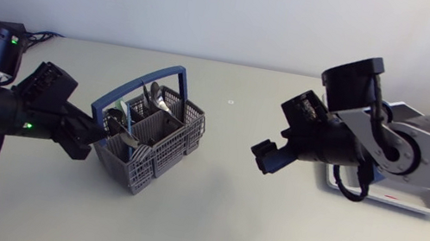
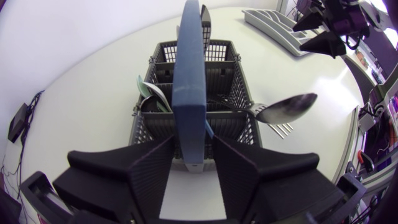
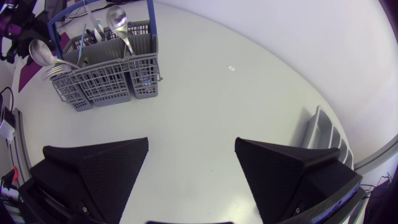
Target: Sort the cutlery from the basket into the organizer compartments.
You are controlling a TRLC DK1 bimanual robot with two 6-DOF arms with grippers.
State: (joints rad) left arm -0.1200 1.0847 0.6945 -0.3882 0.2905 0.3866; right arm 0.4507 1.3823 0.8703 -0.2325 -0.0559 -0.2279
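The grey mesh basket [image 1: 150, 140] with a blue handle [image 1: 136, 94] stands left of the table's middle. It holds spoons [image 1: 154, 95] and a fork. My left gripper [image 1: 101, 132] is at its left end. In the left wrist view the left gripper [image 2: 193, 146] is open, its fingers [image 2: 149, 171] either side of the handle's [image 2: 189, 81] near end. A spoon [image 2: 289, 107] and fork tines [image 2: 281, 129] lean out over the basket's side. My right gripper [image 1: 266, 155] hangs open and empty above bare table, right of the basket [image 3: 106, 74]. The organizer [image 1: 411, 202] lies behind the right arm.
The organizer's ribbed edge [image 3: 323, 134] shows beside the right gripper [image 3: 193, 155]. In the left wrist view the organizer [image 2: 273, 25] lies far beyond the basket [image 2: 193, 118], with my right gripper [image 2: 323, 37] above it. Bare table spreads between basket and organizer.
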